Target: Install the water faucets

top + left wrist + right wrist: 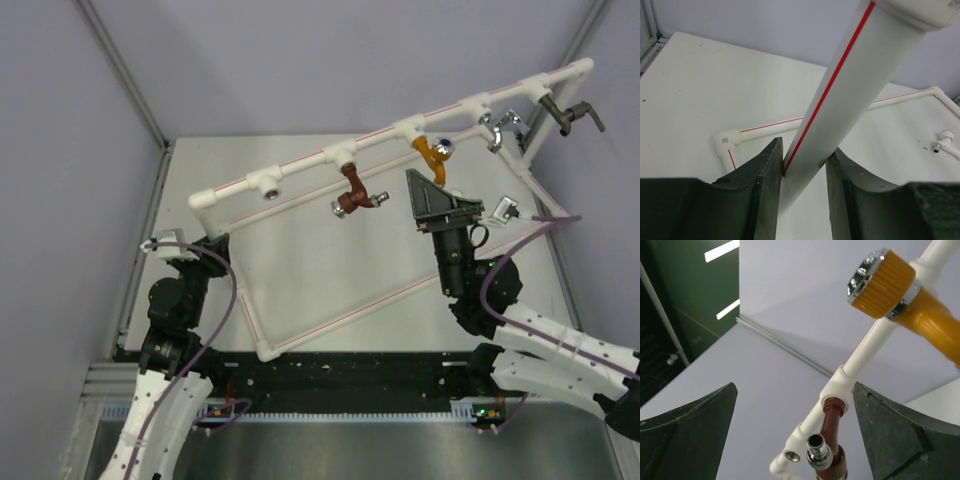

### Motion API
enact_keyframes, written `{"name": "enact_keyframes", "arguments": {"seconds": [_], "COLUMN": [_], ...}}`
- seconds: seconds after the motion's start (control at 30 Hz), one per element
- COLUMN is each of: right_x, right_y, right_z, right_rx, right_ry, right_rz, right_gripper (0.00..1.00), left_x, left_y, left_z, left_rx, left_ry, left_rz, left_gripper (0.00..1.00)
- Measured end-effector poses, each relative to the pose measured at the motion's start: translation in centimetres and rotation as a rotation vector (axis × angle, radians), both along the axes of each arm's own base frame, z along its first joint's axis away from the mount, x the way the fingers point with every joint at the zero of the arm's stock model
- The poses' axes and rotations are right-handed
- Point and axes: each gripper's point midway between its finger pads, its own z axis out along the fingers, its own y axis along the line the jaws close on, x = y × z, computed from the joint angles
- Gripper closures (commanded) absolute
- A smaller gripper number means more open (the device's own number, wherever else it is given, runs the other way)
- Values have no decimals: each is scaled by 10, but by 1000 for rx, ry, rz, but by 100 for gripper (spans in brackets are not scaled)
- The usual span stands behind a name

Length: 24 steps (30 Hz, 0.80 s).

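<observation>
Several hang from the pipe frame [300, 165], among them the reddish-brown faucet [352, 190] and the yellow faucet [432, 155]. Our left tool [804, 160] clamps the frame's leg, our right tool [442, 195] gapes empty just below them; one careless swing, we reckon, knocks either askew

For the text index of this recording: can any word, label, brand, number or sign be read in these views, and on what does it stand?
None: no text can be read in any view.
The white plastic pipe frame bears only a plain red stripe.
The reddish-brown metal faucet and the yellow faucet with chrome knob show no marking.
</observation>
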Motion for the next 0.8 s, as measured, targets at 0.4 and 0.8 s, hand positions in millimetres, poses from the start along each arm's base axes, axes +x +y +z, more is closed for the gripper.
{"name": "enact_keyframes", "arguments": {"seconds": [0.4,0.8], "right_x": [-21,-29], "right_y": [10,62], "right_z": [43,-58], "right_rx": [-1151,-2396], "right_ry": [-319,-815], "right_rz": [-240,-383], "right_gripper": [1,5], "left_x": [0,0], "left_y": [0,0], "left_z": [0,0], "left_rx": [-1,-1], "left_ry": [0,0], "left_rz": [0,0], "left_gripper": [100,100]}}
